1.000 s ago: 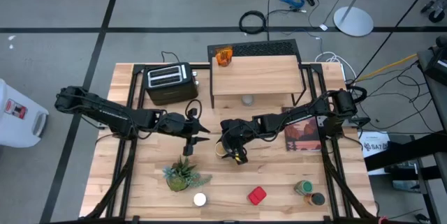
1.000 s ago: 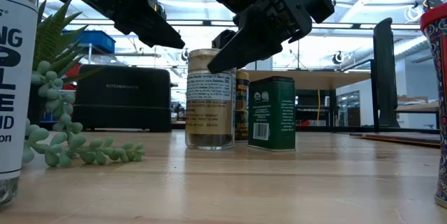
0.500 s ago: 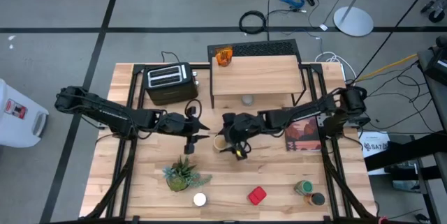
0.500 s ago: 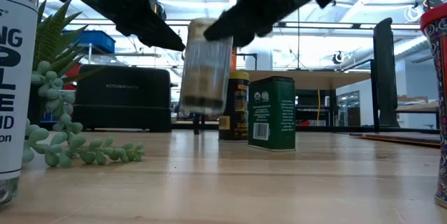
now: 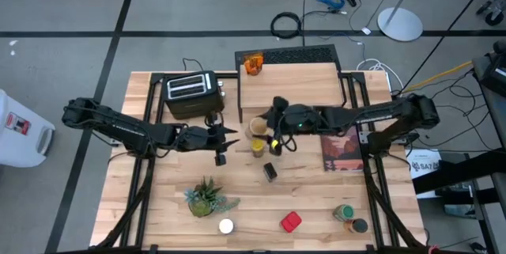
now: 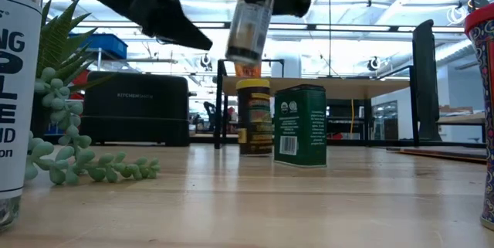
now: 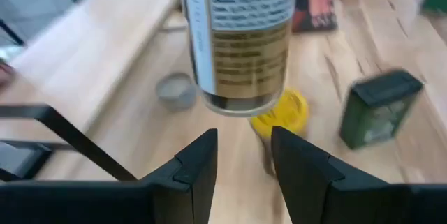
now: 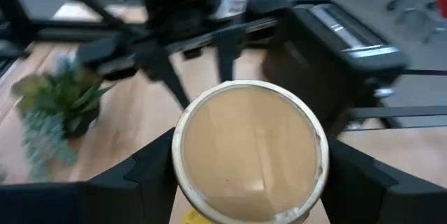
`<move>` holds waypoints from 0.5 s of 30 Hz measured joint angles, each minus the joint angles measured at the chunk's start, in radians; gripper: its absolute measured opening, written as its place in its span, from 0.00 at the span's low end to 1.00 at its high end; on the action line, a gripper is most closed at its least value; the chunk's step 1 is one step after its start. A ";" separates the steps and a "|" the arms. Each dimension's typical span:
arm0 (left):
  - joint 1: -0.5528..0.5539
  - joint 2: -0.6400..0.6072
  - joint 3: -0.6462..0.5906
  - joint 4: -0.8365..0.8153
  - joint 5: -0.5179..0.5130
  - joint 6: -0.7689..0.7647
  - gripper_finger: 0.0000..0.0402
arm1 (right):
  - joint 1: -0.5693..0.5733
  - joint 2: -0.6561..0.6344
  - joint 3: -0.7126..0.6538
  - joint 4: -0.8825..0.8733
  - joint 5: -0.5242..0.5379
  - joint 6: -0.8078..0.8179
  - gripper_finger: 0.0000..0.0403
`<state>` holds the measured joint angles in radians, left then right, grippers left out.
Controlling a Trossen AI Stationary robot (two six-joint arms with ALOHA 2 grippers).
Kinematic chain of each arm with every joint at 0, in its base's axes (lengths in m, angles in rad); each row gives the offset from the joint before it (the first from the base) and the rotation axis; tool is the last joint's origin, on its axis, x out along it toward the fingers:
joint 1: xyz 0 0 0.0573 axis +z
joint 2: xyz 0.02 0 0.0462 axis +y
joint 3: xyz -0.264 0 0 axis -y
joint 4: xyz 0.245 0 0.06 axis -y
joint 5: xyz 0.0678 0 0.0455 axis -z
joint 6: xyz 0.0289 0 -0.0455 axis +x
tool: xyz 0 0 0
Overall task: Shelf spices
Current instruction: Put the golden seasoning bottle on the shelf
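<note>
My right gripper (image 5: 269, 125) is shut on the tan-lidded jar (image 5: 258, 127), which hangs in the air just in front of the shelf (image 5: 288, 88). Below it, the yellow-lidded jar (image 5: 258, 146) and the dark square tin (image 5: 270, 172) stand on the table. An amber jar (image 5: 252, 65) sits on the shelf's far left corner. My left gripper (image 5: 229, 134) hovers open just left of the lifted jar (image 7: 241, 35). The red tin (image 5: 291, 221) and white-capped shaker (image 5: 226, 225) stand near the table's near edge. My right gripper pinches the tan-lidded jar between its two fingers (image 8: 147, 172), one on each side of the upper body just under the lid (image 8: 251, 147). The fingers come roughly level from the table's right. The jar (image 6: 248, 28) is lifted clear and tilted.
A black toaster (image 5: 190, 94) stands left of the shelf, and a small potted plant (image 5: 207, 197) sits near the front. A flat red packet (image 5: 341, 149) lies to the right, with two more jars (image 5: 348, 216) at the near right corner. A small grey object (image 5: 280, 114) sits under the shelf's front edge.
My right gripper closed on the tan-lidded jar, lifted it off the table and carried it up and toward the far edge, to the shelf's front. The jar now tilts in the air. The yellow-lidded jar and dark tin stayed in place.
</note>
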<state>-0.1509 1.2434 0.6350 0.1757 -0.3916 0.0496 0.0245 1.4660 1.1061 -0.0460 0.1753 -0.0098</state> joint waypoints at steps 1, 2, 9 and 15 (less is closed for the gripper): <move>0.000 0.000 0.000 0.021 -0.010 0.014 0.36 | -0.004 -0.011 0.000 0.001 0.013 0.004 0.65; 0.000 0.000 0.000 0.044 -0.023 0.025 0.36 | -0.010 -0.019 0.000 0.007 0.016 0.008 0.65; 0.000 0.000 0.000 0.148 -0.080 0.099 0.36 | -0.040 -0.057 0.002 0.002 0.109 0.023 0.65; 0.000 0.000 0.000 0.155 -0.081 0.115 0.36 | -0.134 -0.117 0.002 -0.051 0.162 0.042 0.65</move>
<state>-0.1509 1.2434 0.6353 0.3307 -0.4728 0.1642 -0.1095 1.3495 1.1076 -0.0971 0.3370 0.0324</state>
